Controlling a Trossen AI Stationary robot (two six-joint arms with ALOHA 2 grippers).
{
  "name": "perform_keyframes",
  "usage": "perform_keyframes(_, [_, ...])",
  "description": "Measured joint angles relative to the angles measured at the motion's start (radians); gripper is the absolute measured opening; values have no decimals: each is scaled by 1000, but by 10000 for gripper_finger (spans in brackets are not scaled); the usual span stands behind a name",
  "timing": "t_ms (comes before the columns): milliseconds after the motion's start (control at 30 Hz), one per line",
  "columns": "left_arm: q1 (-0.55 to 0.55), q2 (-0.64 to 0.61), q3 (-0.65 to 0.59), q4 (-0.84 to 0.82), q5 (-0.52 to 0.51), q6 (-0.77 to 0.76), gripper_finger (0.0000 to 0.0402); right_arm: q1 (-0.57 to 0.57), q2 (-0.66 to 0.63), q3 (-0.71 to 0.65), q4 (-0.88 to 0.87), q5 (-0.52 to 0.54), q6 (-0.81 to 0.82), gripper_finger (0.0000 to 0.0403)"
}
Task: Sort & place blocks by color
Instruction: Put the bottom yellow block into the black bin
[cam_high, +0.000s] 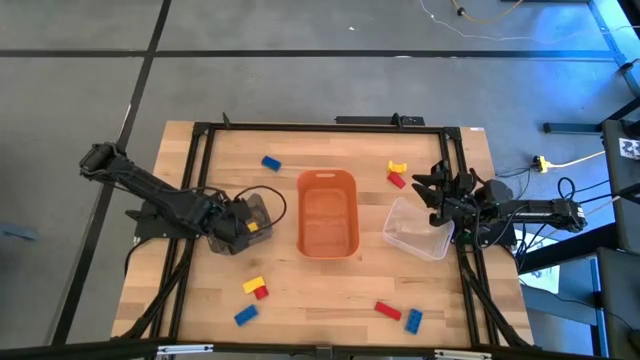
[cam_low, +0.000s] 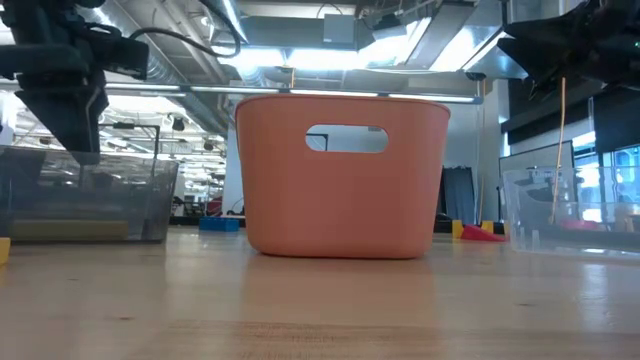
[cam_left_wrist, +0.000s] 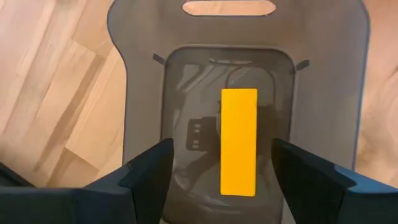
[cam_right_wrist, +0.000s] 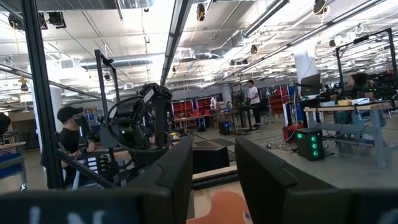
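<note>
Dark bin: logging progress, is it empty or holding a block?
Holding one: a yellow block lies flat inside the dark bin.

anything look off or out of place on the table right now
Nothing looks spilled or damaged. Loose blocks lie scattered, unsorted, around the upright orange tub. One yellow block lies in the dark bin under the left gripper. The clear bin sits slightly askew.

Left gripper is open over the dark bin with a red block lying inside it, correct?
Not quite: the block in the dark bin is yellow, not red, as the left wrist view shows. The left gripper is indeed open above that bin.
</note>
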Motion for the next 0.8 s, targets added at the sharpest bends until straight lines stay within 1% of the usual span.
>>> perform_keyframes(167, [-9, 0, 0, 10, 24, 34, 258, 0, 0, 0, -1, 0, -2, 124])
perform_keyframes(300, [-38, 0, 0, 44, 13, 92, 258, 0, 0, 0, -6, 7, -35, 124])
perform_keyframes(400, [-52, -26, -1, 72, 7, 113, 258, 0, 0, 0, -5, 11, -47, 124])
perform_keyframes(467, [-66, -45, -1, 92, 3, 113, 258, 0, 0, 0, -5, 10, -24, 124])
perform_keyframes(667, [-130, -138, -1, 119, -4, 74, 258, 0, 0, 0, -31, 10, 0, 124])
perform_keyframes(800, [-137, -193, 7, 122, 51, -3, 259, 0, 0, 0, -31, 9, 34, 124])
